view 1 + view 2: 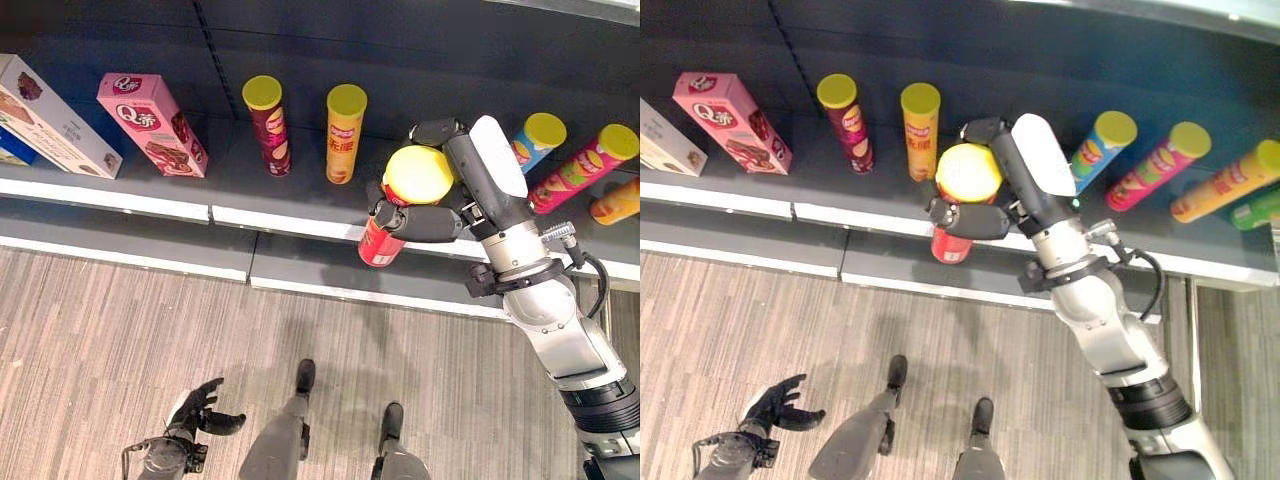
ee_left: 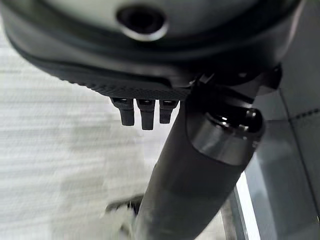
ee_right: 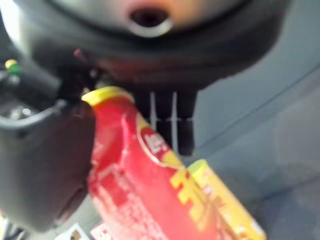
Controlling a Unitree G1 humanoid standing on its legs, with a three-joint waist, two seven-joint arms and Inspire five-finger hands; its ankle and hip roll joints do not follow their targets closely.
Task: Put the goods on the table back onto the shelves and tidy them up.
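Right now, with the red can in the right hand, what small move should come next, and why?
Probably carry the red can a little further in over the shelf and set it upright in the gap beside the orange can. The right hand is curled round it, and the can hangs at the shelf's front edge, not yet standing. The left hand hangs low, open.

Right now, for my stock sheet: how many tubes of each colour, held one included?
Maroon tube: 1
Orange tubes: 2
Red tube, in right hand: 1
Blue tube: 1
Pink tube: 1
Green tube, partly cut off: 1
Total: 7
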